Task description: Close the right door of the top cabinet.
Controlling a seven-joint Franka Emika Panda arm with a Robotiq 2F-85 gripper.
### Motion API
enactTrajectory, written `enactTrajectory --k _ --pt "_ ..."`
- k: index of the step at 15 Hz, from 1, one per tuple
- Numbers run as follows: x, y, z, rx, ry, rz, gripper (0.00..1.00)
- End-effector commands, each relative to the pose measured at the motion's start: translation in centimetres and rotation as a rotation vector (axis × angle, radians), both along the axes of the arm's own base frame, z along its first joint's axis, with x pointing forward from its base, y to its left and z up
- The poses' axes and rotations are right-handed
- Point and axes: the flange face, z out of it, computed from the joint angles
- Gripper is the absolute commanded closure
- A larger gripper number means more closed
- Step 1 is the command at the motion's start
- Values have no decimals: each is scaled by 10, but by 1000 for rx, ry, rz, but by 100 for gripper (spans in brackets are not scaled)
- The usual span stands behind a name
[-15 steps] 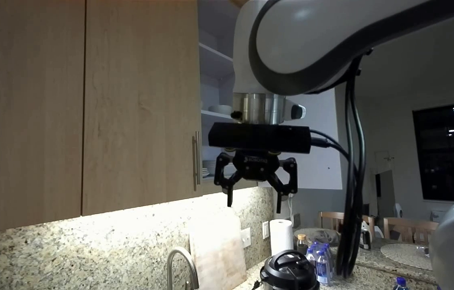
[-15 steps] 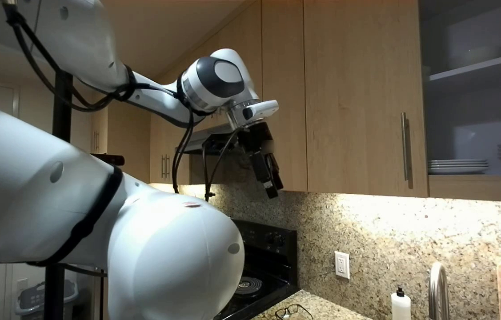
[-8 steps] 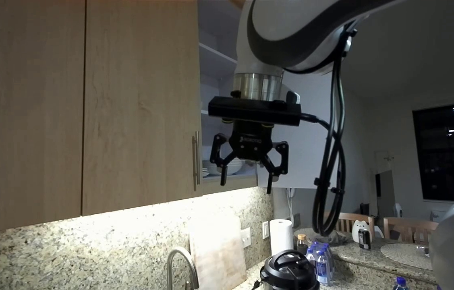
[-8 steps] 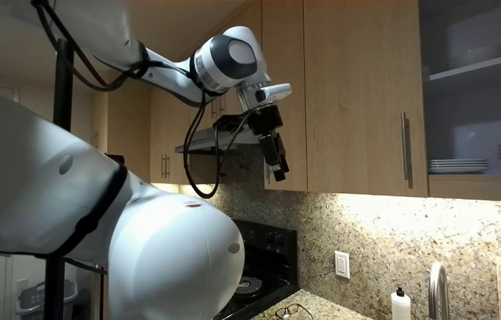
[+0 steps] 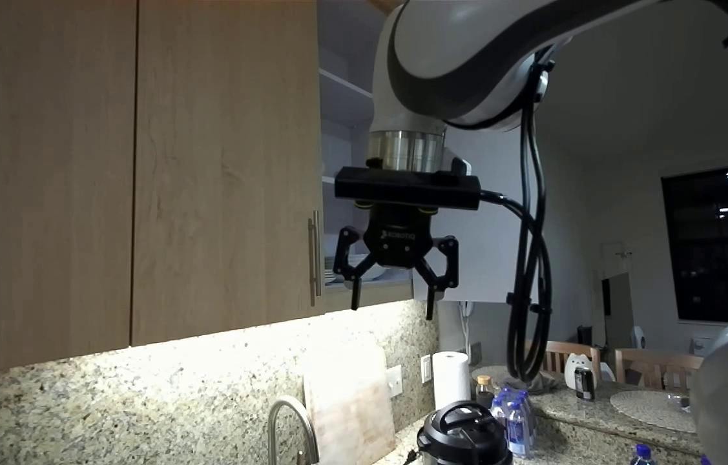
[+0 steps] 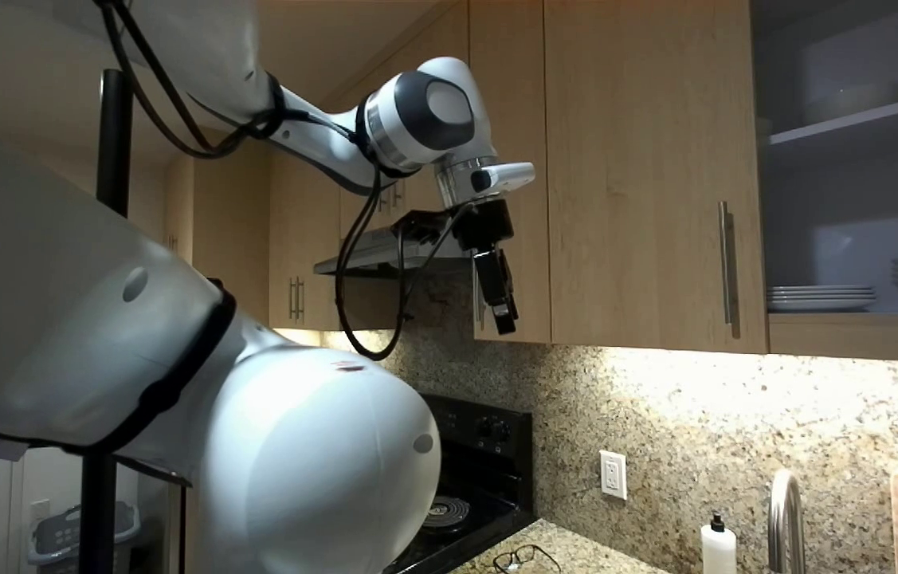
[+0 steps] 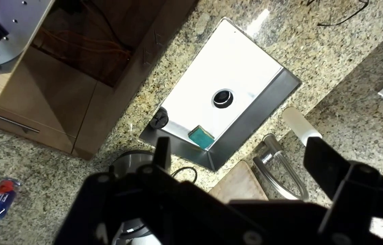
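Gripper: slightly lower in both exterior views than half a second ago; jaws apart.
Right door: open, pale inner face right of centre.
Top cabinet: upper right of the frame, plates stacked inside.

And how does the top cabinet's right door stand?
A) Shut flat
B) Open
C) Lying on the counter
B: the right door juts out from the cabinet, its pale inner face showing, and plates inside are in plain view.
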Motion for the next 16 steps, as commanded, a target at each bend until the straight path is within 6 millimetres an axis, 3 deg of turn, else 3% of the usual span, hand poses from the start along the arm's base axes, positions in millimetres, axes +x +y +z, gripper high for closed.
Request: enactTrajectory --k 1,16 --pt "4 0 -1 13 31 42 0" --pt "1 1 -2 3 11 8 0"
